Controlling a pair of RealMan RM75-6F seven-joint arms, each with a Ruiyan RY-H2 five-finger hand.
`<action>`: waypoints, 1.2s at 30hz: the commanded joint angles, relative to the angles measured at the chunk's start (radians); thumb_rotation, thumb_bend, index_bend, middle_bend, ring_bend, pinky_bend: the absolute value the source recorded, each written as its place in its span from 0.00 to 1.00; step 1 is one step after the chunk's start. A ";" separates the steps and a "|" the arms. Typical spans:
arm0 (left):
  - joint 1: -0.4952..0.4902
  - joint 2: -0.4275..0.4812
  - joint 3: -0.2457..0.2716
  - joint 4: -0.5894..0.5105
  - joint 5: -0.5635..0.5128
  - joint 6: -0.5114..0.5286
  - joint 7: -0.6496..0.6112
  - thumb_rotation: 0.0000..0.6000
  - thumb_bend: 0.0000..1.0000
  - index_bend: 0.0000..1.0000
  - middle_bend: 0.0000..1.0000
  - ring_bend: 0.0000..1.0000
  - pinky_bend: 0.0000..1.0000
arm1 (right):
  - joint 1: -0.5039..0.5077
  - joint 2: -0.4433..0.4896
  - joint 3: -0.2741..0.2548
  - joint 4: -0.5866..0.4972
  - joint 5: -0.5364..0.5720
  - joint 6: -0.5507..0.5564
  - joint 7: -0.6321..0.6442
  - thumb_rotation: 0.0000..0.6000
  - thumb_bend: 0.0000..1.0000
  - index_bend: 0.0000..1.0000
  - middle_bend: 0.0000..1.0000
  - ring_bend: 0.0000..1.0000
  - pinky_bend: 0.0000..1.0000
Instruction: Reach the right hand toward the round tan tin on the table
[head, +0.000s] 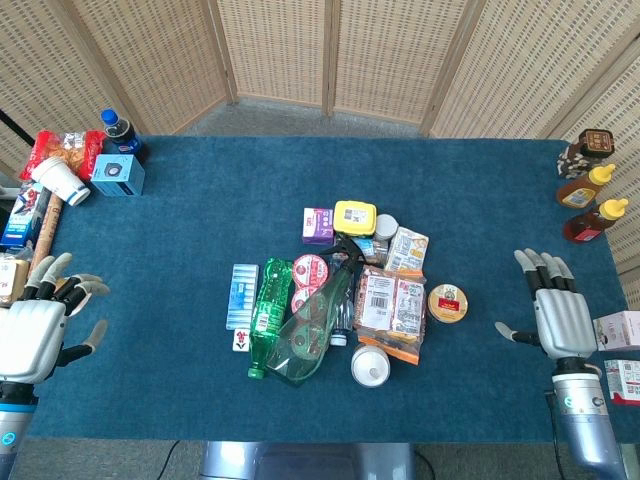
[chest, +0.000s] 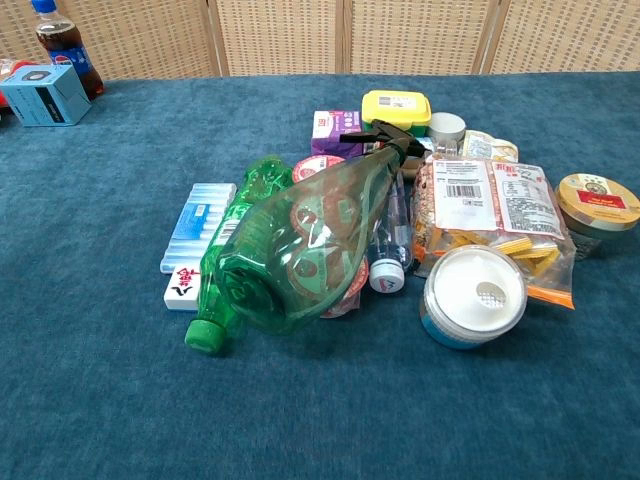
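Observation:
The round tan tin (head: 449, 302) with a red label lies flat on the blue cloth at the right edge of the central pile; the chest view shows the tin (chest: 598, 202) at far right. My right hand (head: 558, 312) rests open near the table's right side, fingers spread and pointing away, roughly a hand's width to the right of the tin and holding nothing. My left hand (head: 40, 325) is open at the table's left front edge, far from the tin. Neither hand appears in the chest view.
Beside the tin lie a snack bag (head: 391, 311), a white-lidded jar (head: 370, 366), green bottles (head: 290, 325), a yellow box (head: 355, 217) and a blue pack (head: 242, 295). Sauce bottles (head: 588, 190) stand back right; boxes (head: 622, 332) sit by my right hand. A cola bottle (head: 122, 133) and cup (head: 60, 180) stand back left.

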 joint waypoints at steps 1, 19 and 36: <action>0.001 0.000 0.001 0.002 0.002 -0.002 -0.003 1.00 0.41 0.37 0.35 0.09 0.00 | 0.003 -0.001 -0.001 -0.001 -0.002 -0.005 0.000 0.98 0.00 0.00 0.00 0.00 0.00; -0.012 -0.002 -0.019 -0.002 0.022 -0.007 -0.046 1.00 0.41 0.29 0.34 0.09 0.00 | 0.007 0.052 -0.040 -0.031 -0.042 -0.071 0.056 0.97 0.00 0.00 0.00 0.00 0.00; -0.015 -0.003 -0.022 -0.006 0.011 -0.015 -0.044 1.00 0.41 0.25 0.34 0.08 0.00 | 0.140 0.018 -0.035 0.011 -0.014 -0.278 0.035 0.97 0.00 0.00 0.00 0.00 0.00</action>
